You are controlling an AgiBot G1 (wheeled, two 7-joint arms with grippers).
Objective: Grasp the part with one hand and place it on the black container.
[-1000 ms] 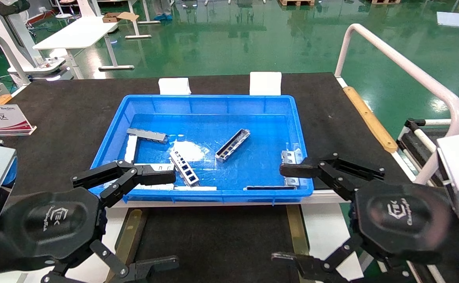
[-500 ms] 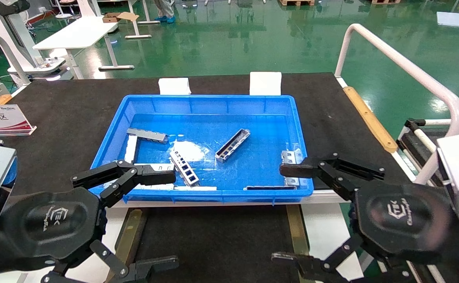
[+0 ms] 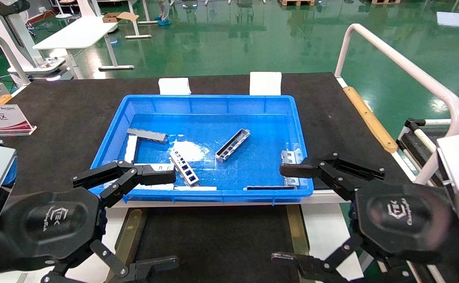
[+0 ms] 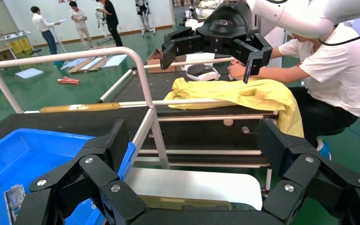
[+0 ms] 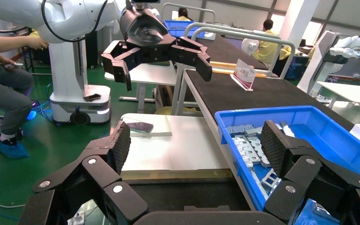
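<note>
Hovering spread wide, left tool (image 3: 155,218) and right tool (image 3: 292,214) grip nothing.
Grey part (image 3: 233,145) lies diagonally mid-bin in blue bin (image 3: 213,195); black container (image 3: 213,239) sits nearer, between the tools.

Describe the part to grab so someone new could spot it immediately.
Look inside the blue bin on the black tabletop. The part lies alone near the bin's middle, angled diagonally. It is a darker grey channel with raised rims and rectangular openings, unlike the paler silver-white brackets nearer the left gripper.
</note>
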